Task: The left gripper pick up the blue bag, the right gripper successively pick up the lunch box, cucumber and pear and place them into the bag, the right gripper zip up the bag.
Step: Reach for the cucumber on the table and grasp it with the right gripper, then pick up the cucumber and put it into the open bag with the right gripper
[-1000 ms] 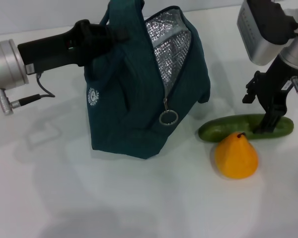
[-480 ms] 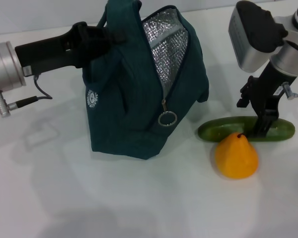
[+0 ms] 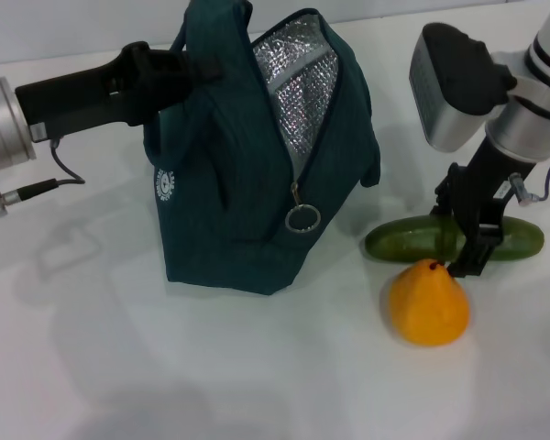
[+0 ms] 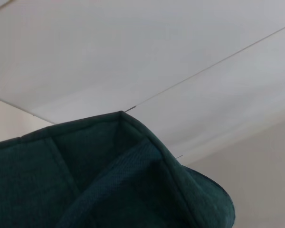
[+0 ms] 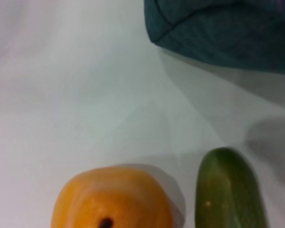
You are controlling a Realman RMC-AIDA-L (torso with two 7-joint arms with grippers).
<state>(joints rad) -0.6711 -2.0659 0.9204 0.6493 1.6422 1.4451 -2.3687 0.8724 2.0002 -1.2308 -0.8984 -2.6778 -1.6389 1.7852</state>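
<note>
The black two-finger right gripper (image 3: 467, 240) hangs over the long dark green cucumber (image 3: 412, 240) — its axis running 3-to-9 o'clock, at the dark teal fabric bag's (image 3: 229, 211) 3 o'clock — fingers spread wide.

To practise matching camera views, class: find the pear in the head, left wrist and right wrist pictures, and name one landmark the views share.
Head view: the pear stands on the white table, in front of the cucumber, below the right gripper.
Left wrist view: not in it; blue bag fabric shows.
Right wrist view: the pear is at the lower edge, stem up, beside the cucumber's end.
Shared landmark: the blue bag, seen in all three.
</note>
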